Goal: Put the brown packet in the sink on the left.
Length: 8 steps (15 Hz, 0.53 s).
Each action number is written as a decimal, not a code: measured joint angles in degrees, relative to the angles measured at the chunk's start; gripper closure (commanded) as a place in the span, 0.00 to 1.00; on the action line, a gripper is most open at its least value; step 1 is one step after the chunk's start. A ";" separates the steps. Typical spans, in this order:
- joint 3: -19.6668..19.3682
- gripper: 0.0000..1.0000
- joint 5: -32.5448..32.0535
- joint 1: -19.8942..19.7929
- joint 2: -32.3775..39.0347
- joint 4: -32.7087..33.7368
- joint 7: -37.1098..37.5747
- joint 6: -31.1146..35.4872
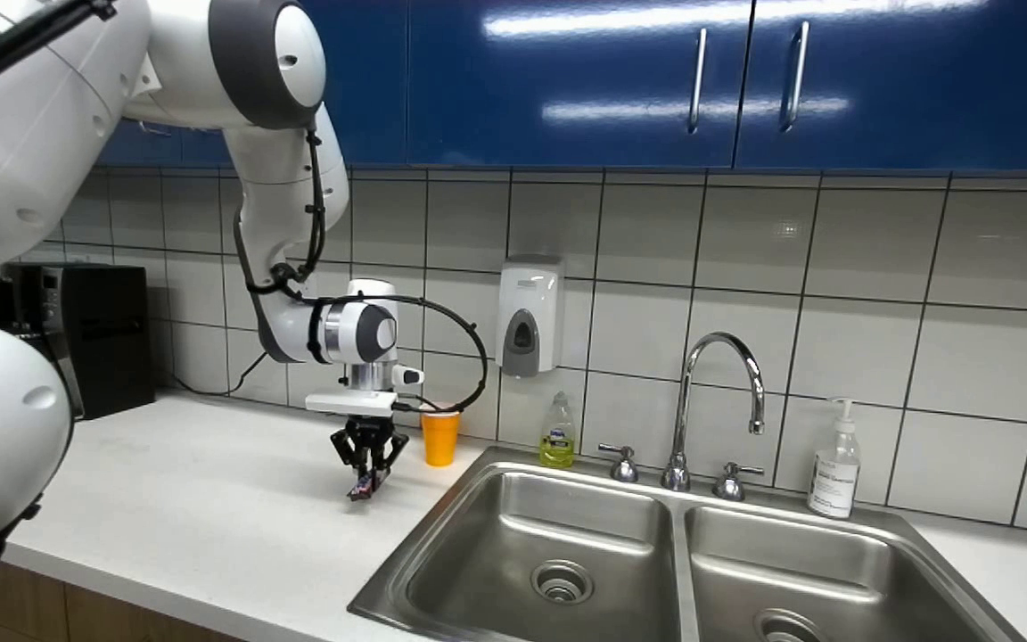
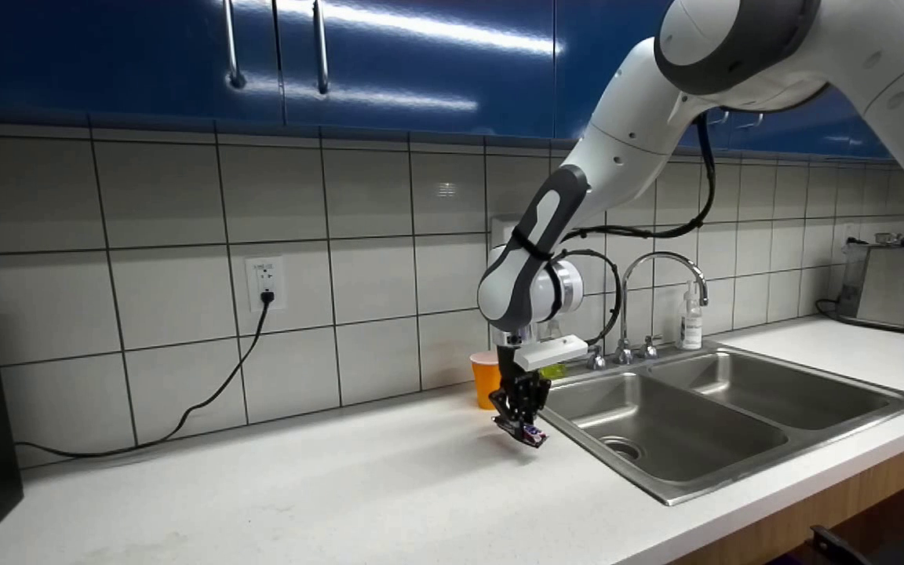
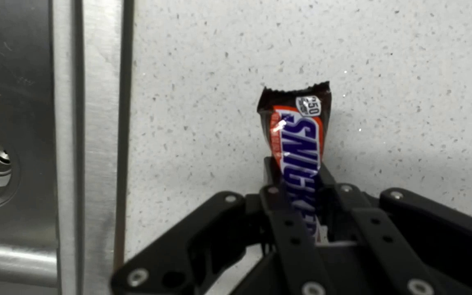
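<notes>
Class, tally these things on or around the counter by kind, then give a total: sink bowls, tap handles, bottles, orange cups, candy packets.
Sink bowls: 2
Tap handles: 2
Bottles: 2
Orange cup: 1
Candy packet: 1
Total: 8

Brown packet (image 3: 297, 141): "SNICKER" lengthwise; white badge (image 3: 309, 105), number ending "50". Pump bottle (image 1: 834, 477): print too small to read.

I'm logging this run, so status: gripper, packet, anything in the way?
Gripper closed on brown packet. Both over counter, beside sink. Only sink rim seen in between.
</notes>
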 measured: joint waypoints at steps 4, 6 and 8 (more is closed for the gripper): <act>-1.08 0.95 0.05 -0.06 -0.93 0.00 0.88 -0.57; -1.94 0.95 0.48 -0.37 -1.38 0.00 1.19 -0.64; -2.89 0.95 1.10 -1.03 -1.82 0.00 1.37 -0.65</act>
